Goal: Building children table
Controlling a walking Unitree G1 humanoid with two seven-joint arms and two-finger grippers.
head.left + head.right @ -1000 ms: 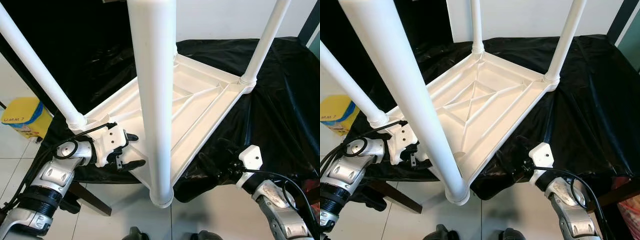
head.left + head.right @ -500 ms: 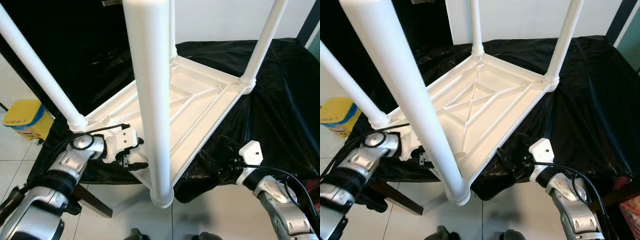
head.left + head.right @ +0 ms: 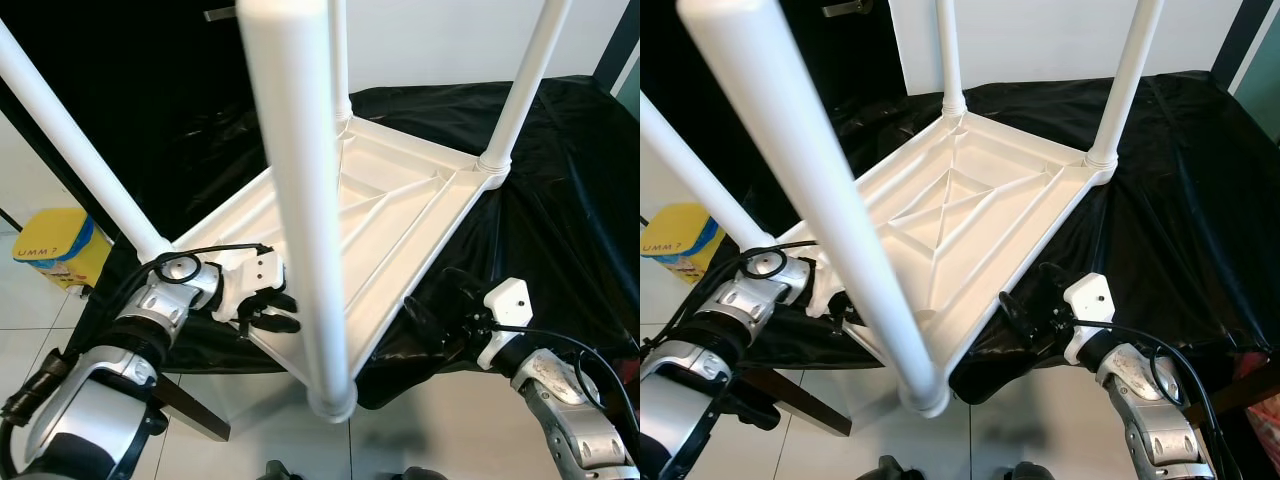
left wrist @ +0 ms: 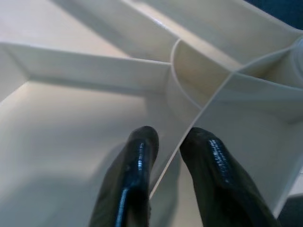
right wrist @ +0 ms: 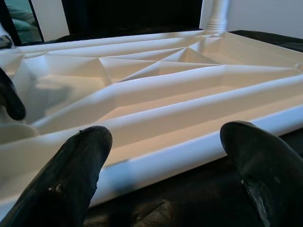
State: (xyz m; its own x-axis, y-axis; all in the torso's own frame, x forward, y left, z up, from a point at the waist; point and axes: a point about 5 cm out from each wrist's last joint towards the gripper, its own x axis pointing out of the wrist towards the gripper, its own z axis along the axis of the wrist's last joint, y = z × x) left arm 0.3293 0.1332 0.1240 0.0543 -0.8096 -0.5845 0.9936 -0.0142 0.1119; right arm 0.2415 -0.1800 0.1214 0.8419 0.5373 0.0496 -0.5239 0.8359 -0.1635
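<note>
A white children's table (image 3: 400,200) lies upside down on a black cloth (image 3: 560,200), its four round legs pointing up. The nearest leg (image 3: 300,200) crosses the middle of the eye views. My left gripper (image 3: 268,311) is at the table's near-left edge. In the left wrist view the left gripper (image 4: 168,142) has its two fingers pressed on either side of a thin rib under the tabletop. My right gripper (image 3: 437,305) is open beside the near-right edge. The right wrist view has that edge (image 5: 189,151) lying ahead of its spread fingers (image 5: 80,165).
A yellow box (image 3: 55,245) stands on the tiled floor at the left. A dark wooden leg (image 3: 190,405) of the support under the cloth slants out below my left arm. The black cloth hangs over the front edge between my arms.
My left gripper has moved down a little at the table's near-left edge and its fingers have come closer together there. The right gripper has edged closer to the near-right edge.
</note>
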